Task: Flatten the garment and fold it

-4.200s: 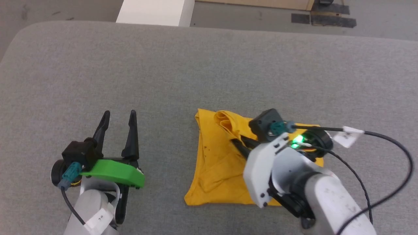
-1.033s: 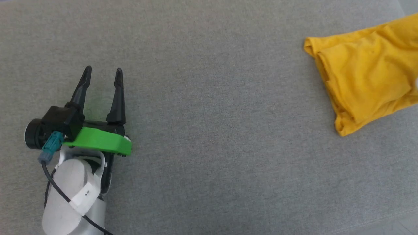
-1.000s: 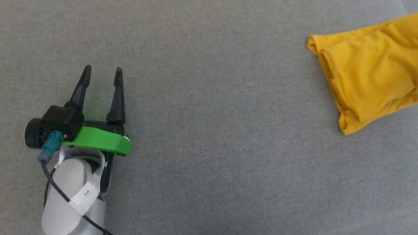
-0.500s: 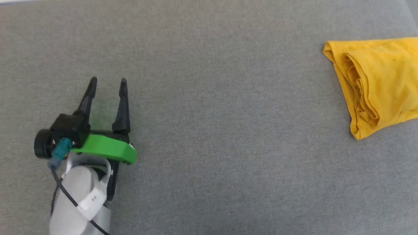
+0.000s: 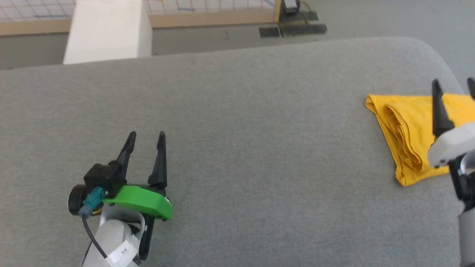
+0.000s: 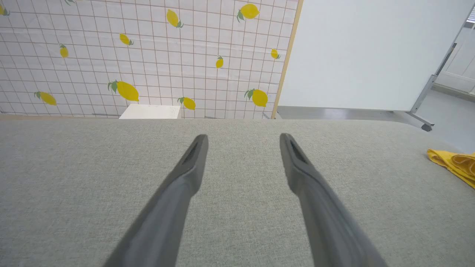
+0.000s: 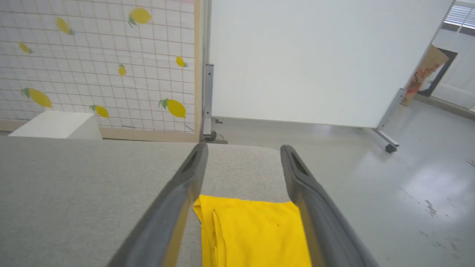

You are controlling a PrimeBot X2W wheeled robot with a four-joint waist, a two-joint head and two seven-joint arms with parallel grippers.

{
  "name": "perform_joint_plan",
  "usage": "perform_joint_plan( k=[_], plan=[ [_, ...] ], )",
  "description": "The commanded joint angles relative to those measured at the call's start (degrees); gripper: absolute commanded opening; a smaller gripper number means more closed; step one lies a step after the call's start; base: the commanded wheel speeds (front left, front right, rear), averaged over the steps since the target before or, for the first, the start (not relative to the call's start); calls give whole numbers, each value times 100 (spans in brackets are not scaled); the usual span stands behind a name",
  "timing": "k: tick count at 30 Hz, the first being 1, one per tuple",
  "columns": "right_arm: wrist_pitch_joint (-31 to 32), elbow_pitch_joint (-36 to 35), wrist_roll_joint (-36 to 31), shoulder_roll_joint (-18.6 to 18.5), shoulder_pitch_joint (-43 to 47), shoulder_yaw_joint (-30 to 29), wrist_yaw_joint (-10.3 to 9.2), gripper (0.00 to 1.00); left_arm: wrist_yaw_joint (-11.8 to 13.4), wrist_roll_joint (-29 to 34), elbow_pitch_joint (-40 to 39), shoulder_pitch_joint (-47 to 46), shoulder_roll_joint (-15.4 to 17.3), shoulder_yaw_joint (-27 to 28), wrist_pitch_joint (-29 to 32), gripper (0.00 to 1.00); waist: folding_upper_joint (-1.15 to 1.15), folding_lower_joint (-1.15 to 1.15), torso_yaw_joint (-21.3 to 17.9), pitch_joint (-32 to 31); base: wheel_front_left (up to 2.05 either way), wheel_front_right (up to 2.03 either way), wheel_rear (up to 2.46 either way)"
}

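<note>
Head view: the folded yellow shirt [image 5: 408, 126] lies at the table's [image 5: 259, 129] right end, near its rounded far corner, with stacked fold edges facing the table's middle. The right gripper [image 5: 452, 82] stands over the shirt's right part, fingers apart and pointing to the table's far edge. The left gripper [image 5: 147, 135] is over the table's near left part, well apart from the shirt, fingers apart with nothing between them.

Left wrist view: the left gripper [image 6: 243, 138] has its two fingers spread over bare table [image 6: 74, 167]. A corner of the shirt [image 6: 454, 165] shows at the table's right end.

Right wrist view: the right gripper [image 7: 243, 148] has its fingers wide apart. The shirt [image 7: 252, 233] lies flat on the table [image 7: 74, 185] between them, unclamped; whether they touch it I cannot tell.
</note>
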Motion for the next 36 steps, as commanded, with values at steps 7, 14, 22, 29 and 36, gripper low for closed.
perform_joint_plan(
  k=[7,14,22,29,36],
  plan=[
    [-337,-1269,390,502,1236,286,-10,100,-34,-149,179,283,-71,-67,-49,100,0,1,697,-758,0,0,0],
    [-664,-1709,437,905,2056,561,-10,100,-42,-196,342,456,-115,-157,-59,100,0,1,857,-918,0,0,0],
    [-1030,-1527,564,1004,2519,646,-10,100,-41,-226,437,546,-145,-175,-67,100,0,1,938,-977,0,0,0],
    [-1220,-1330,677,1007,2713,626,-10,100,-29,-247,429,665,-182,-137,-70,100,0,1,929,-1004,0,0,0],
    [-1252,-1209,721,1007,2741,602,-10,100,-16,-247,400,727,-217,-85,-70,100,0,1,903,-998,0,0,0]
  ],
)
